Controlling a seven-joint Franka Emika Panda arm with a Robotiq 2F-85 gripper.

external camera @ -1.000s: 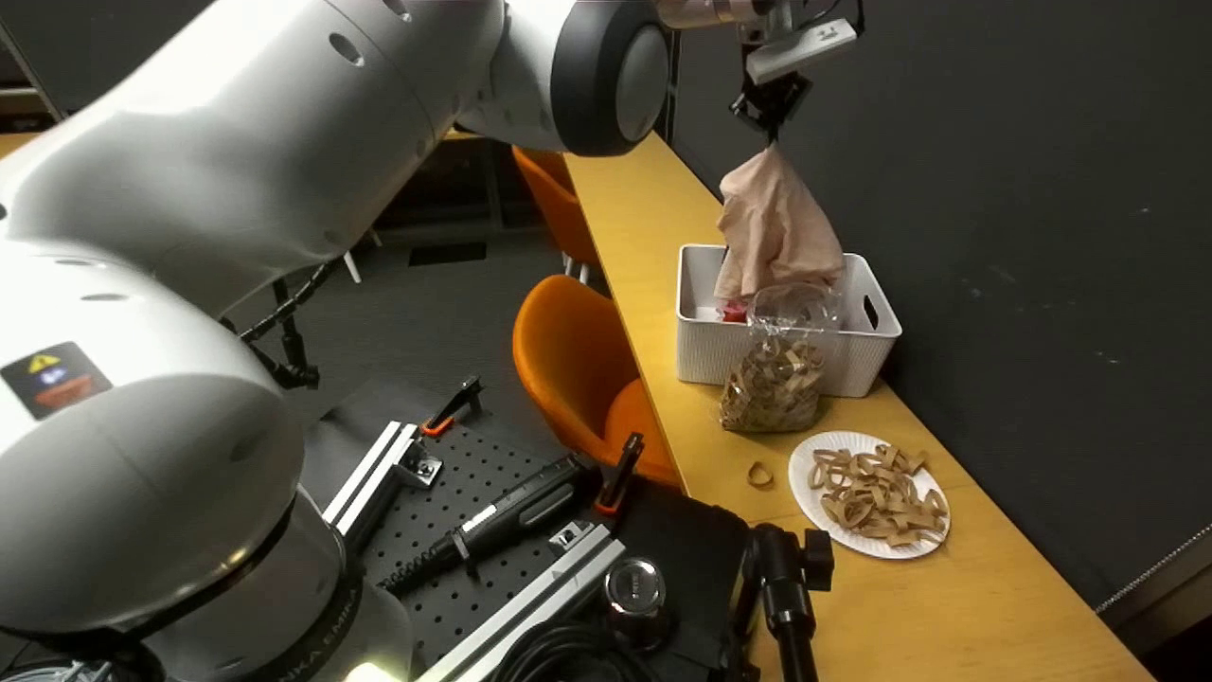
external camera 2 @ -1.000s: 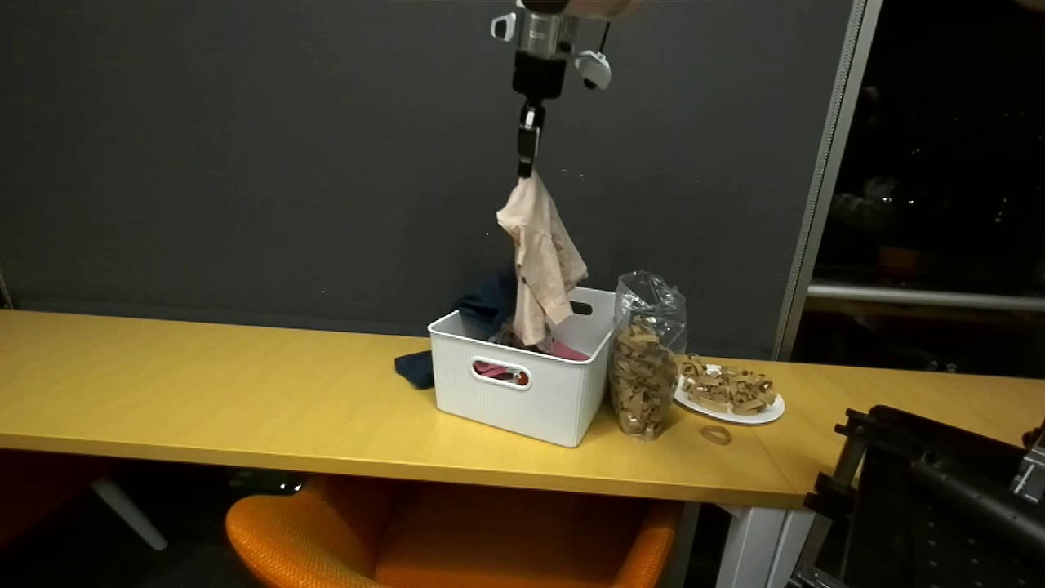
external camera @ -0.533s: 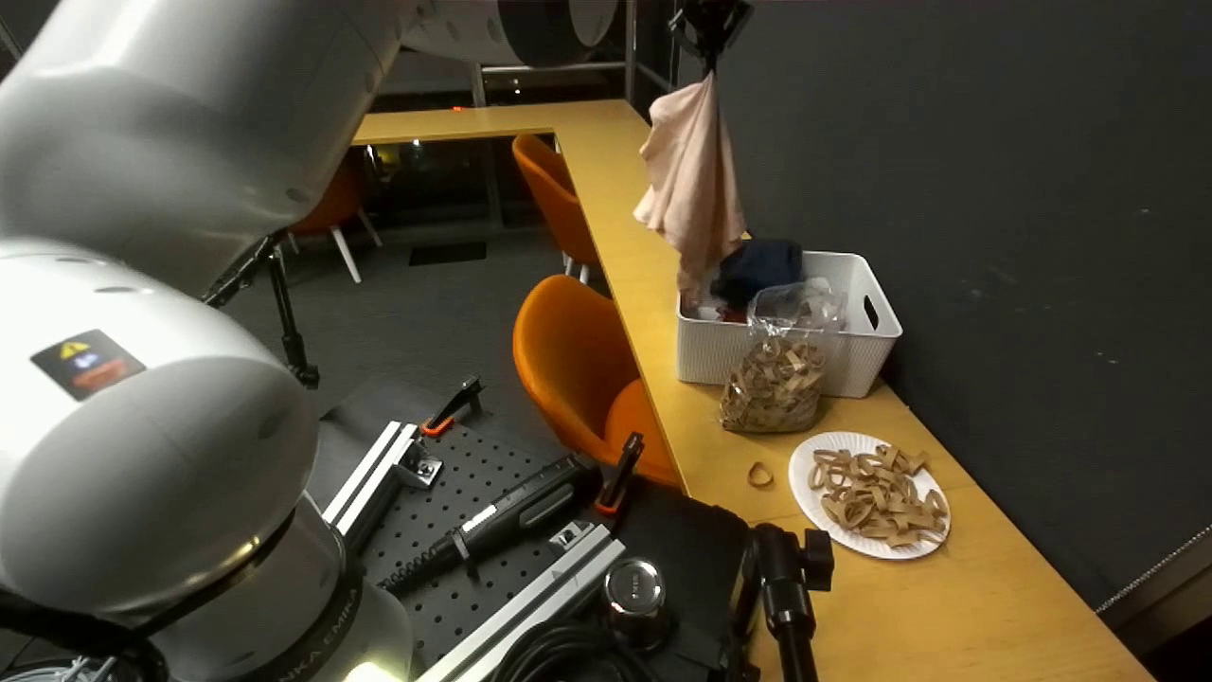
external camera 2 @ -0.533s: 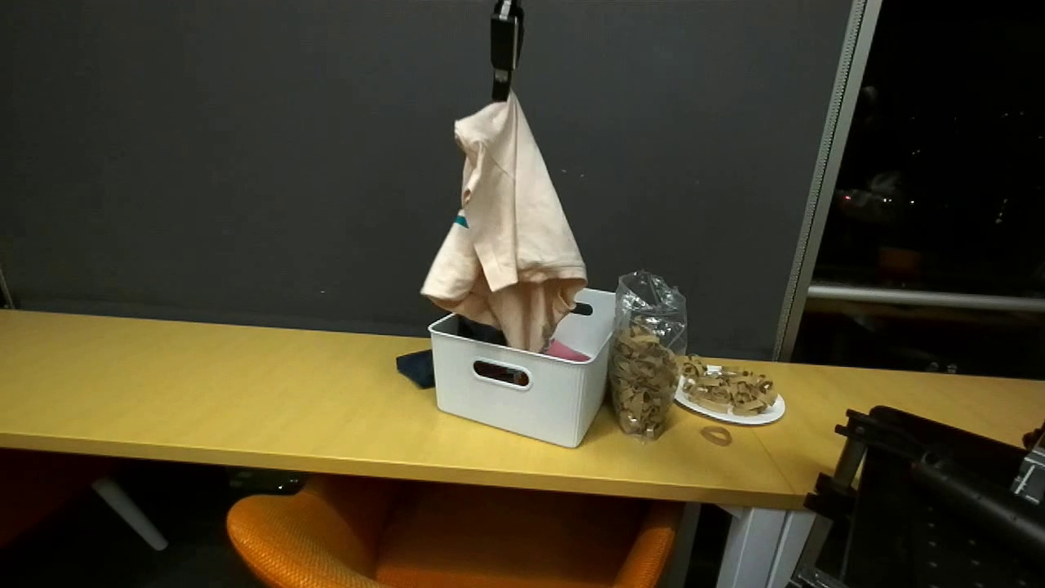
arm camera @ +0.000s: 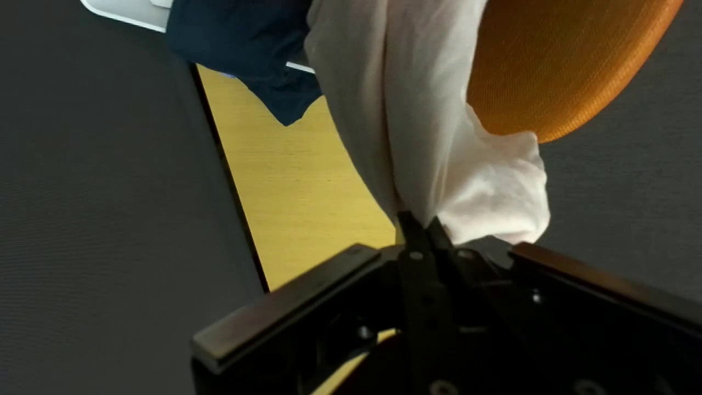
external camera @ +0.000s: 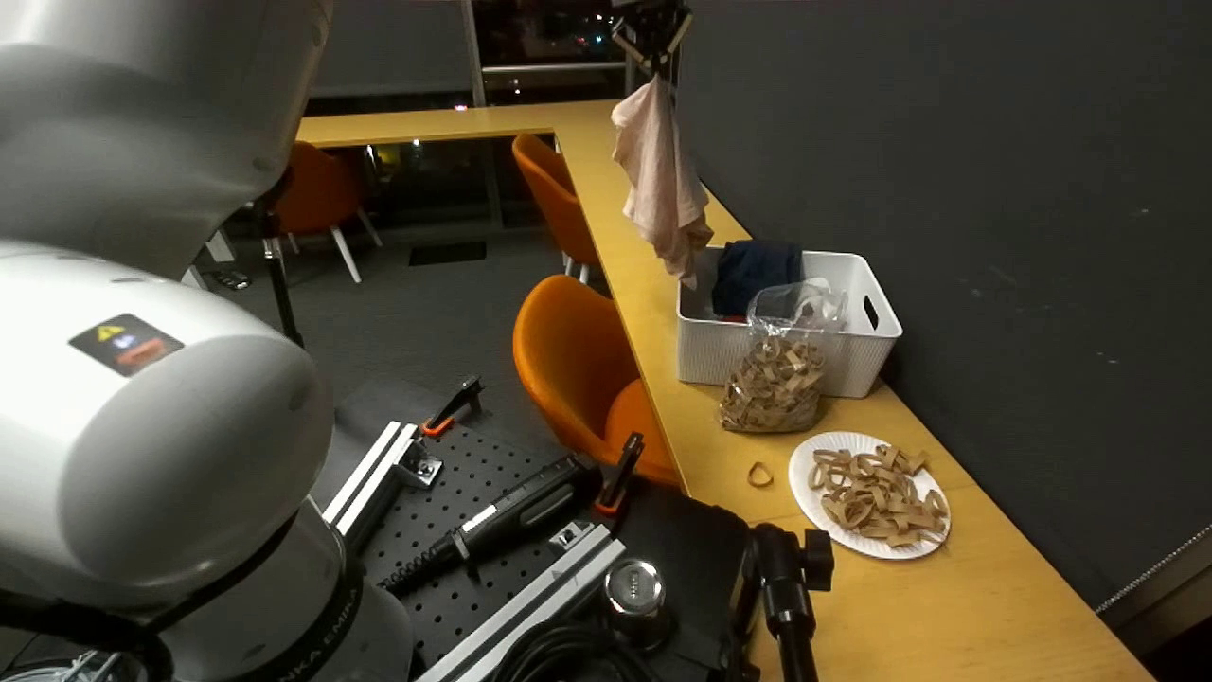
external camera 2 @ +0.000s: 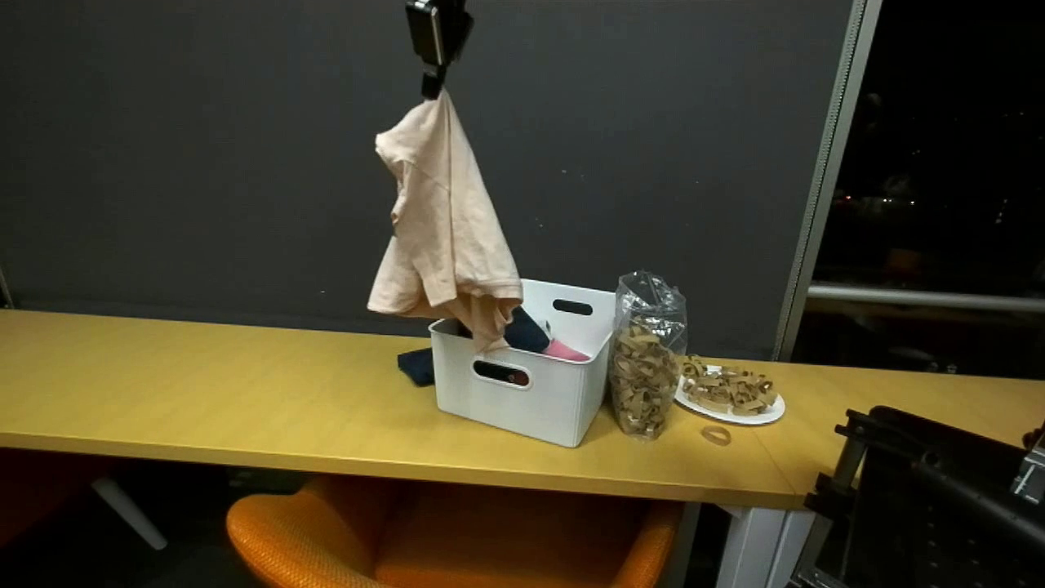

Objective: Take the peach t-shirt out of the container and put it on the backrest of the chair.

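Observation:
My gripper (arm camera: 421,224) is shut on the peach t-shirt (arm camera: 417,109), which hangs from the fingertips. In both exterior views the t-shirt (external camera: 656,161) (external camera 2: 445,212) hangs in the air at the left side of the white container (external camera: 703,355) (external camera 2: 506,408). Its lowest tip overlaps the container's rim; I cannot tell whether they touch. The gripper (external camera: 660,68) (external camera 2: 433,88) is high above the table. The orange chair (external camera: 563,350) stands at the table's edge; its backrest also shows in the wrist view (arm camera: 559,71), partly behind the shirt.
Dark blue cloth (external camera: 757,270) and pink cloth (external camera 2: 565,351) lie in the container; a dark blue end (external camera 2: 416,367) hangs outside it. A clear bag of brown bands (external camera 2: 645,376) and a paper plate (external camera: 805,478) stand beside it. A dark wall (external camera 2: 245,163) runs behind the table (external camera 2: 245,392).
My gripper has lifted the t-shirt mostly out of the container and carried it left in both exterior views. The dark blue cloth in the container is now uncovered.

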